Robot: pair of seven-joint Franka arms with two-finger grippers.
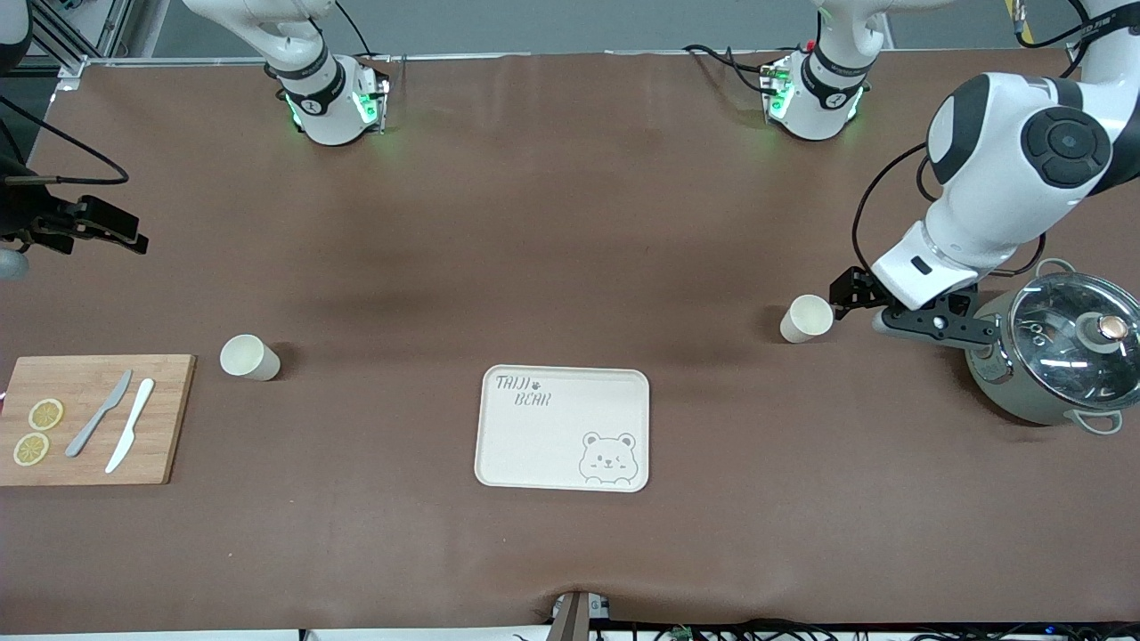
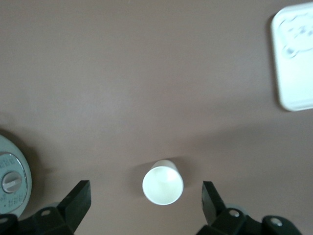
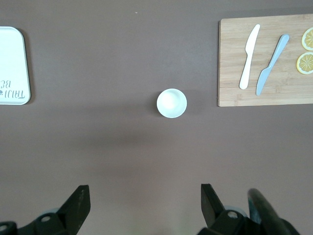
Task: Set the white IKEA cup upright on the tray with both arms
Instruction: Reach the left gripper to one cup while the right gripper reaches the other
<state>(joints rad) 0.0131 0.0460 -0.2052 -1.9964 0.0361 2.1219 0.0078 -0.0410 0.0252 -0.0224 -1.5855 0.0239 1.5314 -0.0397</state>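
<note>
Your left claw (image 2: 144, 203) gapes wide over one white cup (image 2: 163, 182) near the tray (image 1: 563, 427). Your right claw (image 3: 142, 208), equally wide, grips nothing; only its wrist view shows that.

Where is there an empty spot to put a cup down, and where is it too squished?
The tray is bare, and so is the table between it and the arms' bases. Bare cloth also lies between the tray and each cup. It is crowded by the pot, where the open left gripper sits beside a cup, and on the cutting board under knives and lemon slices.
</note>
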